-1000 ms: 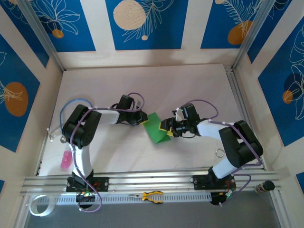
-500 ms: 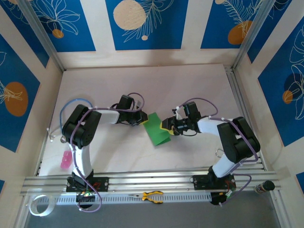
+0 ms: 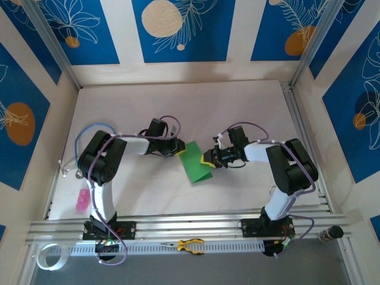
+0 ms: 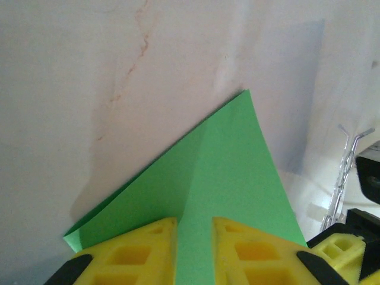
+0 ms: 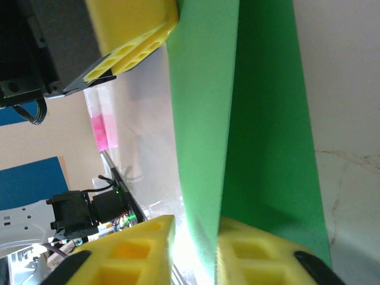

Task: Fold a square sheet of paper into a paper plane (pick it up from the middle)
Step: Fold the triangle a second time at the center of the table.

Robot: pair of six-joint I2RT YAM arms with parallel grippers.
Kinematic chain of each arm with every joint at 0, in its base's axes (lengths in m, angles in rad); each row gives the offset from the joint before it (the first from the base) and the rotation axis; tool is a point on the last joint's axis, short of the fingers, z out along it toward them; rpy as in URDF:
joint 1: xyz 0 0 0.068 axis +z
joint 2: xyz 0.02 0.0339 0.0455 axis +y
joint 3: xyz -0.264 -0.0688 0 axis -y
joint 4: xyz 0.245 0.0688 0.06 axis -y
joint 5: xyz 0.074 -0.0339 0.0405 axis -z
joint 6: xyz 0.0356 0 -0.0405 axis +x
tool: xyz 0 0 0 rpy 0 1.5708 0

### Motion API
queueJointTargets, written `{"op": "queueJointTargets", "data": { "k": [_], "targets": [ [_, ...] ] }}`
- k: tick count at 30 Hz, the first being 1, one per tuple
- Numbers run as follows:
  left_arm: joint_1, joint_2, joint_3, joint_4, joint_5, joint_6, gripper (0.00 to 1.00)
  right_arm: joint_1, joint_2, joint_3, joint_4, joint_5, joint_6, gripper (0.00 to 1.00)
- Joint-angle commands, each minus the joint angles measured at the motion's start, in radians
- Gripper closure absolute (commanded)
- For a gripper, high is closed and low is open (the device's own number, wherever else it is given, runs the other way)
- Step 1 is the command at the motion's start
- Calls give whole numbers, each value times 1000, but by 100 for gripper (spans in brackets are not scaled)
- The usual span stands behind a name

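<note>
Our right gripper (image 3: 208, 159) is still closing, the edge of the square sheet of paper (image 3: 195, 165) between its fingers; we reckon folding can proceed.

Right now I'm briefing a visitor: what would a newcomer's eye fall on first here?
The bright green sheet of paper, creased, stands out in the middle of the pale table. The left hand and right hand meet it from either side, yellow fingers straddling it. Bold blue patterned panels ring the walls.

Green paper (image 5: 261, 119) between yellow fingers (image 5: 133, 252)
</note>
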Motion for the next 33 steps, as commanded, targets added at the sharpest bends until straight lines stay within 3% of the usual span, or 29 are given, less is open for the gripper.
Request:
{"op": "queueJointTargets", "data": {
  "k": [1,11,23,28,33],
  "targets": [
    [2,-53,-10,22,45,-16,73,5,24,22,-49,-12,-14,83],
    [-2,-189,-36,0,38,-12,64,59,37,36,-67,118,48,96],
    [-26,-236,-106,-24,23,-5,64,158,-54,-54,46,404,373,94],
    [-57,-186,-65,-60,29,6,70,185,-82,-53,6,441,404,94],
    [-90,-132,-16,-132,27,36,75,175,-84,-50,9,410,380,87]
  ]
}}
